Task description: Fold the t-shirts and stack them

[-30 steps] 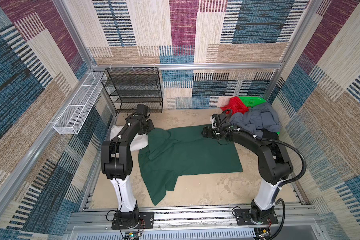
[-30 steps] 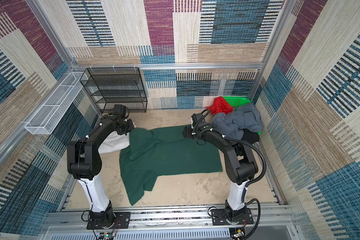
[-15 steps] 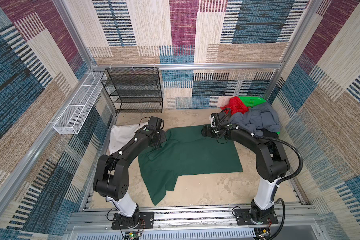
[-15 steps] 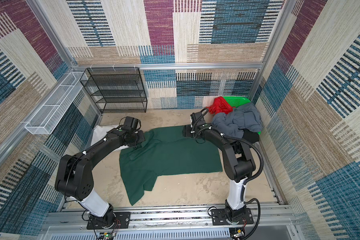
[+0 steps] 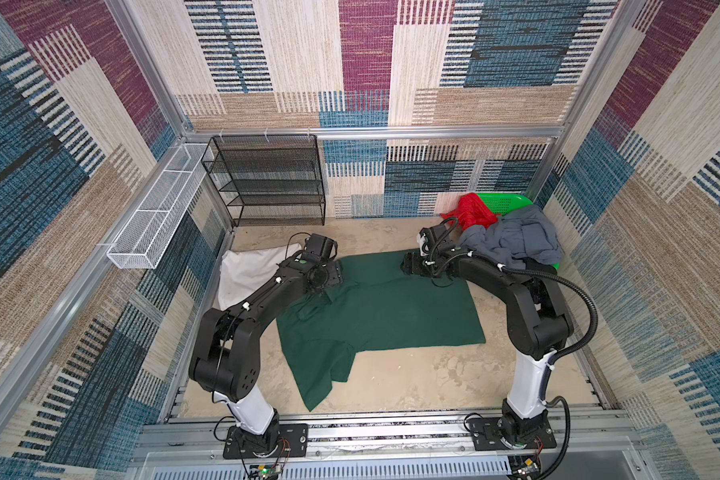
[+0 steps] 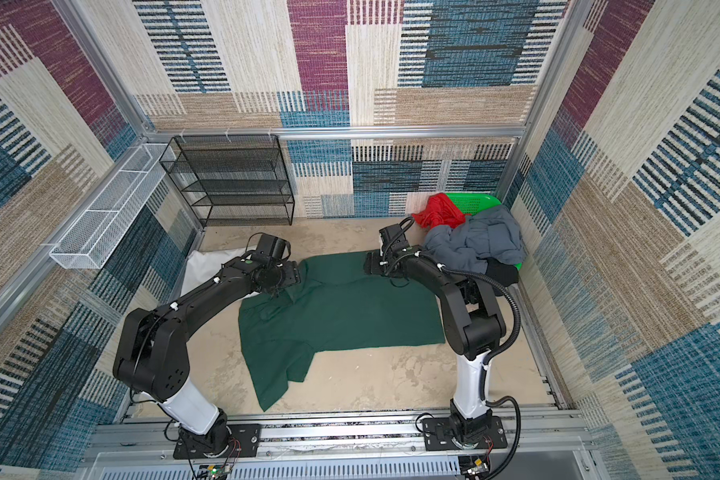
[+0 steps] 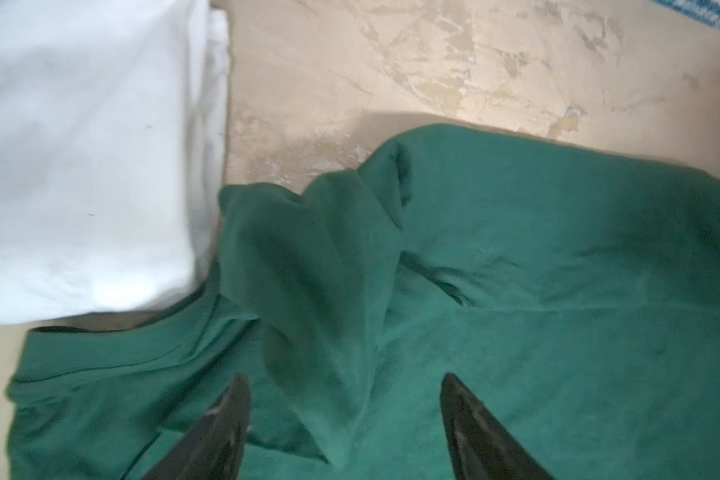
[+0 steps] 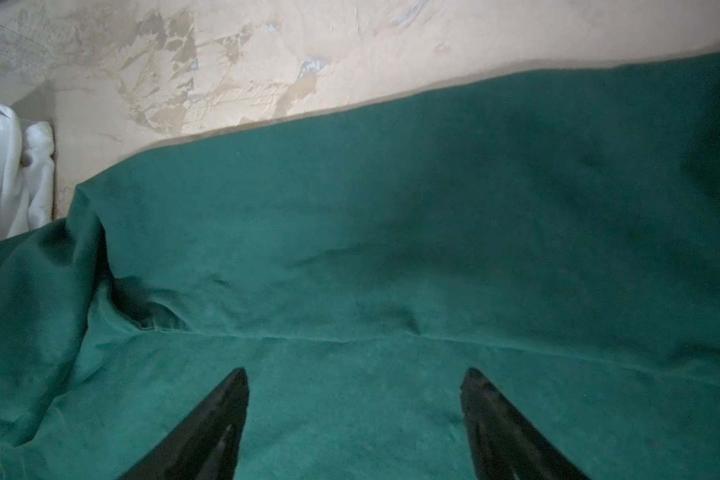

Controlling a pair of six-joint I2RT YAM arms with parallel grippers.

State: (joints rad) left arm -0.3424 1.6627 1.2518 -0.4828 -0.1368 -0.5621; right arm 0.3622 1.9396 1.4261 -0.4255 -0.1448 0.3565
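Observation:
A dark green t-shirt (image 5: pixel 383 307) (image 6: pixel 341 307) lies spread on the tabletop, with one sleeve folded inward at its far left corner. My left gripper (image 5: pixel 334 276) (image 7: pixel 345 378) hovers open over that sleeve, and the cloth fold (image 7: pixel 321 291) lies loose between the fingers. My right gripper (image 5: pixel 408 264) (image 8: pixel 355 370) is open just above the shirt's far right part, with flat green cloth under it. A white t-shirt (image 5: pixel 250 270) (image 7: pixel 80 158) lies folded to the left. Grey-blue (image 5: pixel 512 241), red (image 5: pixel 470 210) and black (image 6: pixel 501 272) t-shirts are heaped at the back right.
The heap rests on a bright green basket (image 5: pixel 504 203) in the back right corner. A black mesh shelf (image 5: pixel 267 183) stands against the back wall. A white wire basket (image 5: pixel 154 220) hangs on the left wall. Both arm bases stand on the front rail (image 5: pixel 391 432).
My left arm swung in from the left, carrying the green sleeve over the shirt body, and its jaws opened and let the cloth go. The right arm stayed where it was.

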